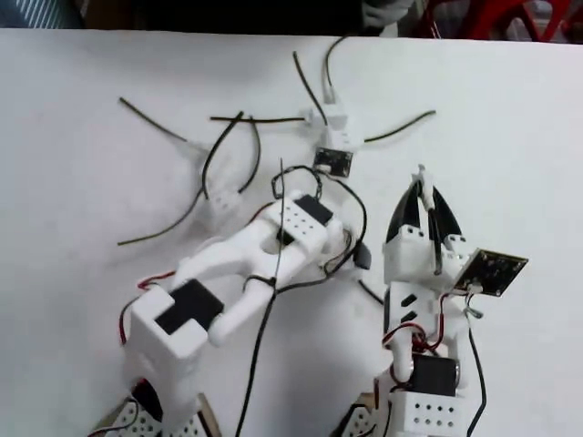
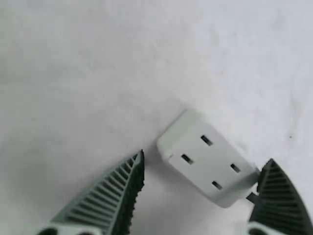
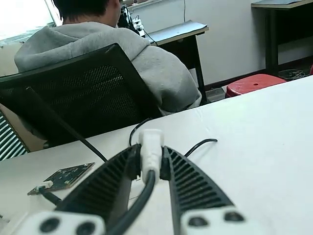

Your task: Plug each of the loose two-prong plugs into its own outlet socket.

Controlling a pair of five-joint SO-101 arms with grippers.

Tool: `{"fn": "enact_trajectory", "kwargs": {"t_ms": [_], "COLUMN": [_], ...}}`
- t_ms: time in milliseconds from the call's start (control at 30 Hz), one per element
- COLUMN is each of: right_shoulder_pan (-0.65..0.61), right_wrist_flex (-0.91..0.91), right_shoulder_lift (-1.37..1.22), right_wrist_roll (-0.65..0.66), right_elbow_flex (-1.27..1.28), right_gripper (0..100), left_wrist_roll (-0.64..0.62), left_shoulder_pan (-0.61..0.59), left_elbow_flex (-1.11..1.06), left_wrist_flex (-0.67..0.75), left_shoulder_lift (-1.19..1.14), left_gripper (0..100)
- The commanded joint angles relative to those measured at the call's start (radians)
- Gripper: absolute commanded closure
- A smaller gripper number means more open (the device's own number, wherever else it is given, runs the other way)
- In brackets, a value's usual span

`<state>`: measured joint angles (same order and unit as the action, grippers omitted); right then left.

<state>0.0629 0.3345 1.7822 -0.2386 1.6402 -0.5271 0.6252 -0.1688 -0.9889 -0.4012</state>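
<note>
Clamping one white plug in right gripper; straddling one four-slot outlet block with left gripper, fingers parted.

A white table spreads across the workroom, reaching a far edge where the dark floor begins. Just beyond that edge stands a black mesh office chair, its back turned to the table. A red stool sits at the far right. Farther back, a dark desk stands against a pale wall, with a second desk farther right along the same wall.
</note>
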Motion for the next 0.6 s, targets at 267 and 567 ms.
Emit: {"fn": "enact_trajectory", "kwargs": {"t_ms": [267, 567], "right_shoulder_pan": [0.008, 0.007], "right_wrist_flex": [-0.022, -0.022], "right_shoulder_lift": [0.015, 0.015], "right_wrist_roll": [-0.003, -0.003], "right_elbow_flex": [-0.032, -0.029], "right_gripper": [98.1, 98.1], "left_wrist_roll": [0.221, 0.571], "left_shoulder_pan": [-0.13, -0.137], "left_elbow_flex": [0.075, 0.077], "left_wrist_flex": [-0.147, -0.186], "left_shoulder_lift": [-0.001, -0.001], "left_gripper": [71, 82]}}
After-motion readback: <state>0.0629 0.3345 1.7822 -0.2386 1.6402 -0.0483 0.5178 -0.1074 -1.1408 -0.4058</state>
